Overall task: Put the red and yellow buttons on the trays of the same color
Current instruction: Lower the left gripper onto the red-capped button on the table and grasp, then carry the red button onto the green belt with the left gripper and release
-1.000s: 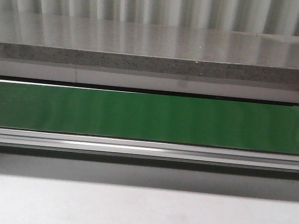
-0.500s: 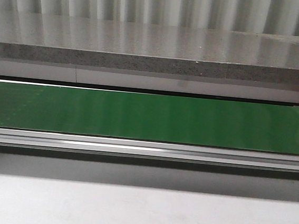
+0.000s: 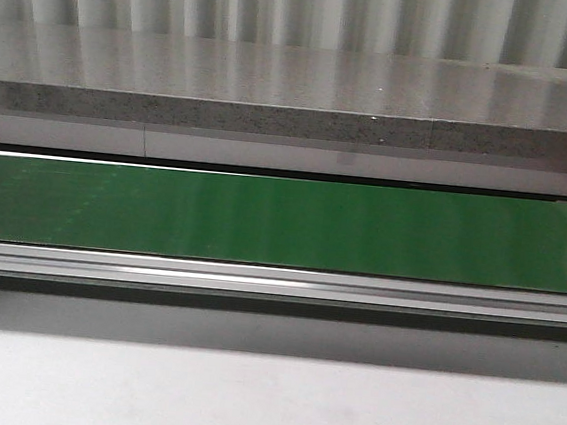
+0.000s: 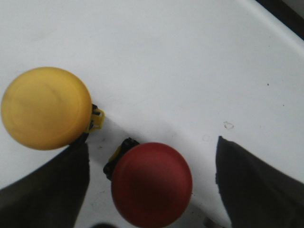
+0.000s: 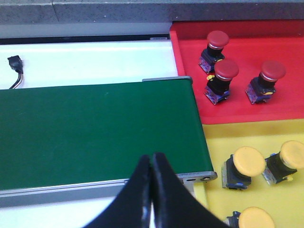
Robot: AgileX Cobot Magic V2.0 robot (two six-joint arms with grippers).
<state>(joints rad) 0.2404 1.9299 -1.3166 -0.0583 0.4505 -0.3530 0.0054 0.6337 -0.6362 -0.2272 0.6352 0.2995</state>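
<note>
In the left wrist view a red button (image 4: 152, 184) lies on the white surface between the two dark fingers of my left gripper (image 4: 153, 190), which is open around it with gaps on both sides. A yellow button (image 4: 46, 108) lies beside one finger, outside the jaws. In the right wrist view my right gripper (image 5: 151, 164) is shut and empty, over the end of the green belt (image 5: 95, 130). The red tray (image 5: 247, 102) holds three red buttons (image 5: 224, 73). The yellow tray (image 5: 218, 142) holds three yellow buttons (image 5: 248, 161). Neither gripper appears in the front view.
The front view shows the green conveyor belt (image 3: 282, 222) with its metal rail (image 3: 277, 284), a grey stone ledge (image 3: 292, 121) behind and white table (image 3: 265, 402) in front. A small black connector with wires (image 5: 14, 64) lies on the white surface beyond the belt.
</note>
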